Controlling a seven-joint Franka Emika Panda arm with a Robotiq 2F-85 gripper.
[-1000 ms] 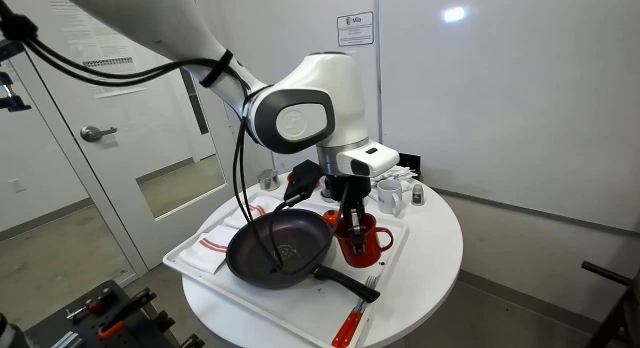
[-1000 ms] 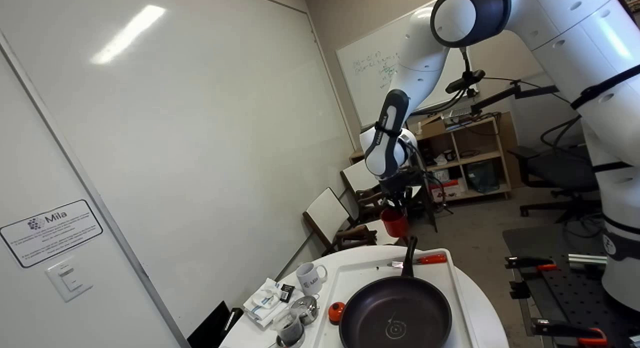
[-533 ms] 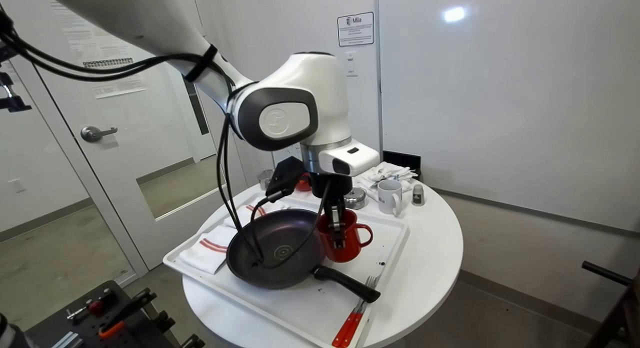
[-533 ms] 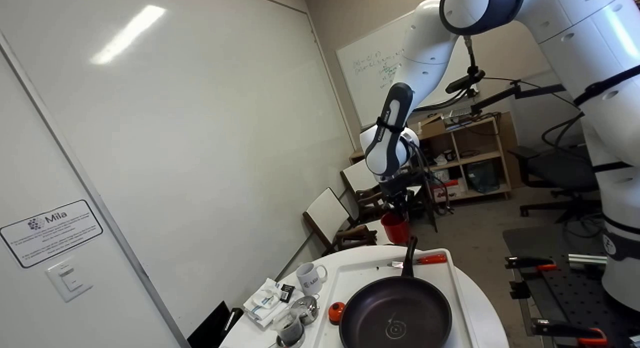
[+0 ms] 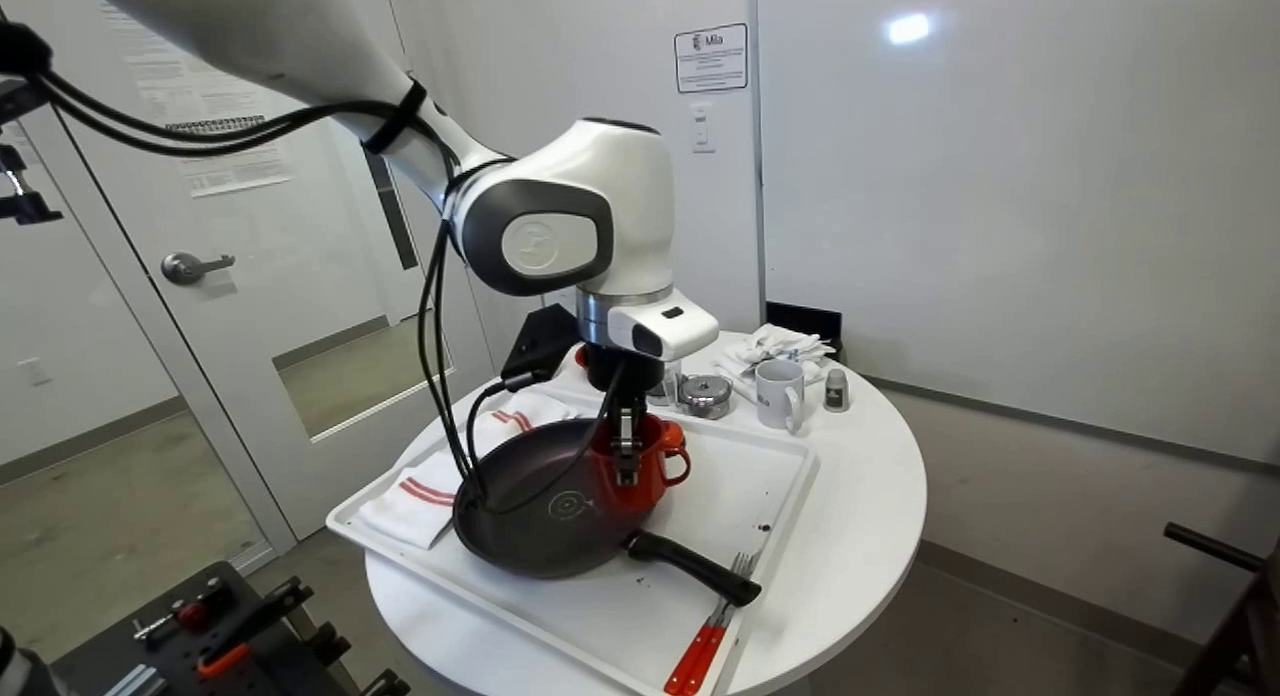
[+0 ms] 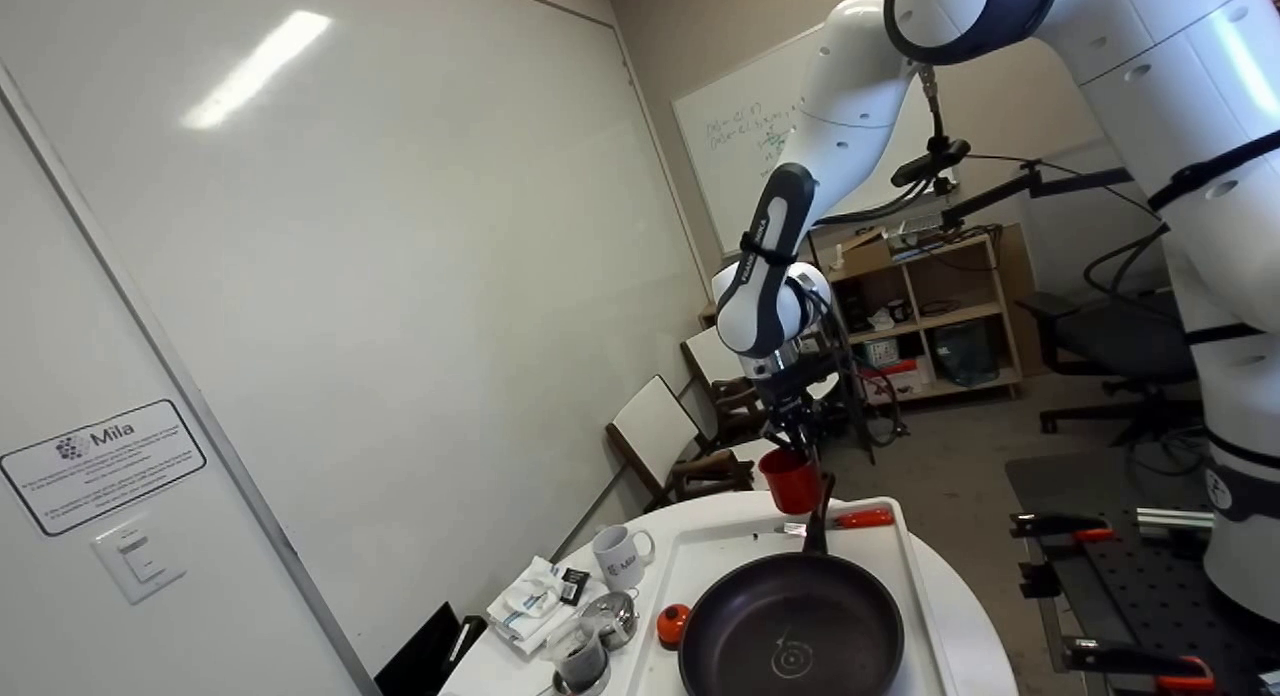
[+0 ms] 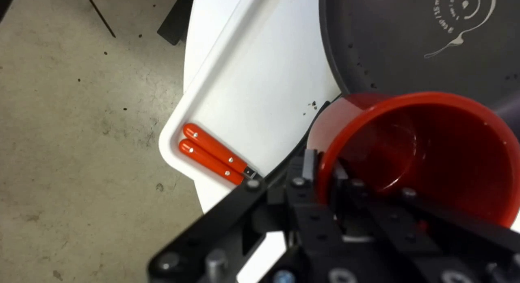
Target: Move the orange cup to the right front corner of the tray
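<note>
My gripper (image 5: pixel 626 476) is shut on the rim wall of the orange cup (image 5: pixel 652 461), a red-orange mug with a handle. In the wrist view the cup's (image 7: pixel 438 153) near rim sits between the two fingers of the gripper (image 7: pixel 326 169), one inside and one outside. The cup is held in the air beside and partly over the black frying pan (image 7: pixel 390 43); in an exterior view the cup (image 6: pixel 792 481) shows beyond the pan's handle. Its height above the white tray (image 5: pixel 725 476) is hard to tell. The tray also shows in the wrist view (image 7: pixel 252 92).
Cutlery with red handles (image 5: pixel 695 656) lies at one tray corner. The pan (image 5: pixel 545 506) covers the tray's middle, with its handle (image 5: pixel 695 566) reaching towards the cutlery. Striped towels (image 5: pixel 415 496) lie at one side. A small orange object (image 6: pixel 672 626) and a white mug (image 6: pixel 620 558) are nearby.
My gripper has carried the cup left in an exterior view, from right of the pan to across its right side. In an exterior view the cup is slightly lower. The gripper stays shut.
</note>
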